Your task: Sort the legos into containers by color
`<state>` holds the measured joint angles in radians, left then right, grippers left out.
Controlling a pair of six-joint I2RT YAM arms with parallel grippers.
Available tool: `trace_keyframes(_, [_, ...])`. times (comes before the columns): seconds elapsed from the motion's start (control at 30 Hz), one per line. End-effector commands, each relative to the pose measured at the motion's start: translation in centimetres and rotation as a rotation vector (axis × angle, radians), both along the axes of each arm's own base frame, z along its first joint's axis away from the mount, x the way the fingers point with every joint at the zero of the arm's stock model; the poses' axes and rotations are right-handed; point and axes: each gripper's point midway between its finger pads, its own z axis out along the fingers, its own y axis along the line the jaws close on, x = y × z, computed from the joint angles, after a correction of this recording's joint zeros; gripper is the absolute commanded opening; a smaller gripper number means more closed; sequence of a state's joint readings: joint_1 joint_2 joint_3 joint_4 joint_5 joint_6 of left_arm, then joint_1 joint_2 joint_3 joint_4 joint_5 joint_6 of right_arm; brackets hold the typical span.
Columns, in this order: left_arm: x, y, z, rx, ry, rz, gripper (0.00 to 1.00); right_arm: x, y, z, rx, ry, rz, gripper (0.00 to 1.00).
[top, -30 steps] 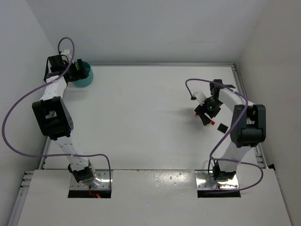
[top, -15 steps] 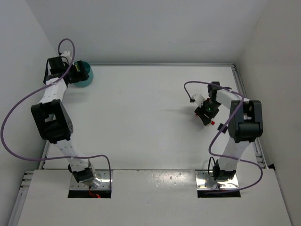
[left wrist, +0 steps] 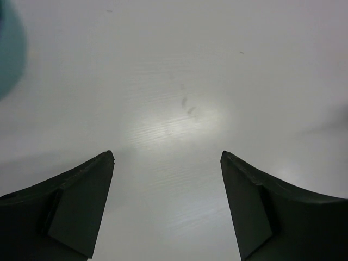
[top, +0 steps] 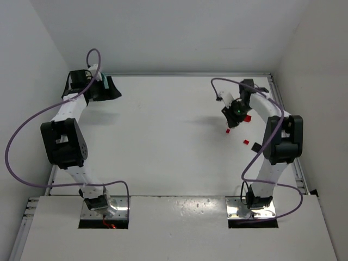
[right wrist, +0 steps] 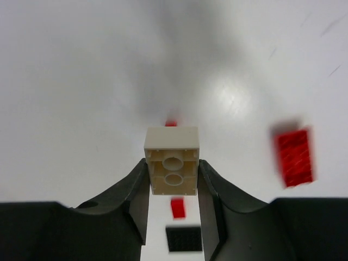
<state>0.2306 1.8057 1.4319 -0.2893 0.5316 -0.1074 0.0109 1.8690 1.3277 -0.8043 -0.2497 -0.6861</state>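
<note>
My right gripper point(right wrist: 172, 173) is shut on a white lego brick point(right wrist: 172, 142), held above the table with its hollow underside facing the camera. In the top view this gripper point(top: 230, 120) is at the right back of the table. Below it lie red legos point(right wrist: 294, 157) point(right wrist: 178, 207) point(right wrist: 171, 123) and a black one point(right wrist: 184, 239). In the top view, red legos point(top: 247, 117) point(top: 228, 130) point(top: 246, 142) lie around it. My left gripper point(left wrist: 167, 157) is open and empty over bare table. The teal bowl point(left wrist: 8, 49) shows only as a blur at the left edge. In the top view the left gripper point(top: 107, 89) covers most of it.
A black lego point(top: 255, 147) lies by the right arm. White walls close the table at the back and both sides. A raised rail point(top: 283, 103) runs along the right edge. Purple cables loop off both arms.
My right gripper has moved toward the back of the table, away from the black and red legos near the arm. My left gripper has swung right, so it now covers the teal bowl from above.
</note>
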Motion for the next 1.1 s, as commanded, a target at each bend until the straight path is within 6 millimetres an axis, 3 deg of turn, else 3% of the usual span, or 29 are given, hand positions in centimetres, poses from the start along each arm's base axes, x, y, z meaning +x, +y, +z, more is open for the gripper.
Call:
trace_keyframes(0.0, [-2.3,-7.0,2.7,-0.117,-0.043,-0.232,0.85,4.7,6.6,6.3,0.240,-0.121,0.003,0.15])
trace_keyframes(0.07, [-3.0,-9.7,2.7,-0.224,0.011,-0.269,0.85,6.4,10.0,8.2,0.298,-0.169,0.051,0.13])
trace_keyframes(0.13, [-3.8,-12.0,3.1,-0.323,0.055,-0.327,0.85,6.7,14.1,9.3,0.363,-0.171,0.097,0.13])
trace_keyframes(0.17, [-3.9,-13.7,3.7,-0.379,0.062,-0.362,0.85,8.2,15.9,10.1,0.396,-0.205,0.118,0.13])
trace_keyframes(0.23, [-4.0,-15.0,4.2,-0.400,0.055,-0.385,0.85,8.9,18.6,10.7,0.440,-0.209,0.131,0.12])
trace_keyframes(0.27, [-4.3,-16.5,4.9,-0.412,0.056,-0.420,0.85,9.2,21.0,11.9,0.468,-0.234,0.176,0.12])
trace_keyframes(0.3, [-3.8,-17.0,4.9,-0.418,0.055,-0.429,0.85,9.4,22.1,10.8,0.467,-0.215,0.193,0.12])
trace_keyframes(0.33, [-3.9,-17.7,4.7,-0.435,0.070,-0.440,0.85,9.7,24.2,11.9,0.494,-0.239,0.228,0.12])
trace_keyframes(0.47, [-3.1,-20.4,5.1,-0.478,0.076,-0.478,0.85,9.8,28.4,11.9,0.525,-0.249,0.297,0.12])
trace_keyframes(0.53, [-3.4,-21.9,5.0,-0.489,0.092,-0.514,0.85,10.1,29.7,12.7,0.533,-0.279,0.313,0.12])
trace_keyframes(0.6, [-3.4,-22.6,4.9,-0.501,0.105,-0.528,0.85,10.0,30.4,11.7,0.515,-0.269,0.318,0.12])
trace_keyframes(0.63, [-3.5,-23.2,4.6,-0.517,0.121,-0.538,0.85,10.0,31.2,12.3,0.518,-0.292,0.332,0.12])
trace_keyframes(0.9, [-3.6,-24.3,3.0,-0.546,0.170,-0.554,0.81,9.4,33.3,13.2,0.515,-0.330,0.367,0.12])
trace_keyframes(1.07, [-3.4,-24.4,3.1,-0.550,0.164,-0.565,0.67,9.2,34.2,13.7,0.518,-0.348,0.383,0.12])
